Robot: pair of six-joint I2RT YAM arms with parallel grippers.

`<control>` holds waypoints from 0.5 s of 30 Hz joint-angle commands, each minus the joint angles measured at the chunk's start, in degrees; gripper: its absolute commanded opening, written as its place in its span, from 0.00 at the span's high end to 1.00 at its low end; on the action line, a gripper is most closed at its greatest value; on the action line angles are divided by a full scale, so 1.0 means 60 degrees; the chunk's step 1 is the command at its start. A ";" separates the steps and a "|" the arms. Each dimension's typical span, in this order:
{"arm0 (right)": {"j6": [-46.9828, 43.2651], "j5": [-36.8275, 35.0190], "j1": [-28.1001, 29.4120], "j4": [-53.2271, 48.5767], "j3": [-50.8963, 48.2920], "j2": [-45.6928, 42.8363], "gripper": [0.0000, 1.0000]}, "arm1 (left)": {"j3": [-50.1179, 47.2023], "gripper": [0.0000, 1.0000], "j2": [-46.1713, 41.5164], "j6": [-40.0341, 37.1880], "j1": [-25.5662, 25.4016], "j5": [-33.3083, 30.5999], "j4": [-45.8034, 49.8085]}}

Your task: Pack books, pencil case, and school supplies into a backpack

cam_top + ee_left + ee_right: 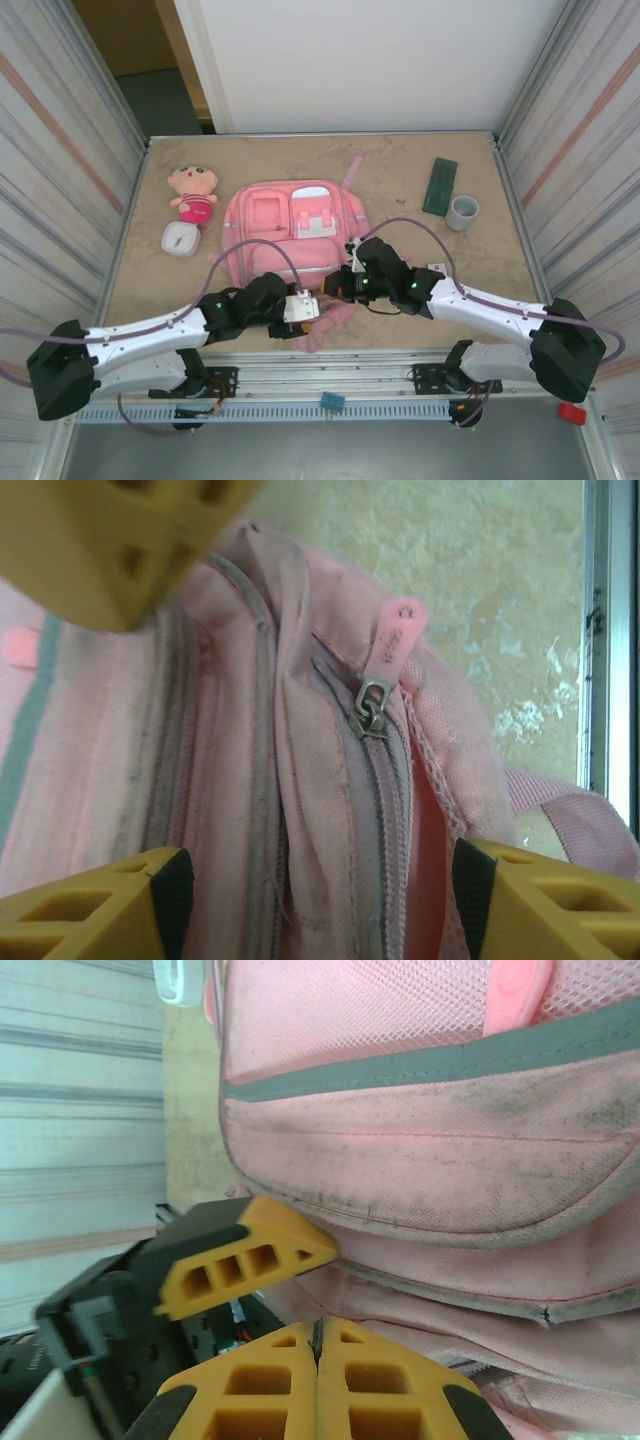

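Observation:
The pink backpack (290, 225) lies flat in the middle of the table, with its near edge at both grippers. My left gripper (305, 310) (320, 880) is open. Its yellow fingers (100, 905) straddle the backpack's zipped seam (375, 780), just below a pink zip pull (395, 645) that hangs free. My right gripper (335, 285) (318, 1330) is shut, its tips pressed together against the backpack's lower edge (450, 1290). The dark green pencil case (440, 185) lies at the far right. The books and school supplies are out of view.
A pink-and-tan plush doll (193, 193) and a small white box (181, 238) sit left of the backpack. A grey ring-shaped cylinder (462, 212) stands beside the pencil case. The two grippers' fingers are close together at the backpack's near edge, and pink straps (325, 330) trail towards me.

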State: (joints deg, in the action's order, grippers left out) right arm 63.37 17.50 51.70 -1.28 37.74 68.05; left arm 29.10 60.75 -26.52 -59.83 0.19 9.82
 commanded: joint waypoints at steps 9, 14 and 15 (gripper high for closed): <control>-0.2591 -0.0287 -0.0173 -0.2590 0.0304 -0.1286 0.68 | 0.0493 1.00 0.0090 -0.0290 -0.0091 -0.0136 0.0100; -0.4761 -0.0207 0.0264 -0.3485 0.0705 -0.0898 0.52 | -0.0139 1.00 -0.1358 -0.0006 0.0348 0.1230 -0.0512; -0.5012 -0.0194 0.0287 -0.3550 0.0813 -0.0742 0.51 | -0.0188 1.00 -0.1512 0.0018 0.0402 0.1270 -0.0486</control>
State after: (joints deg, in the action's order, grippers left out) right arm 43.46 16.32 52.51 -17.63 39.99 62.22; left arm 28.69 55.29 -27.38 -58.15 1.78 10.70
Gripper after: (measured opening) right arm 0.486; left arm 0.066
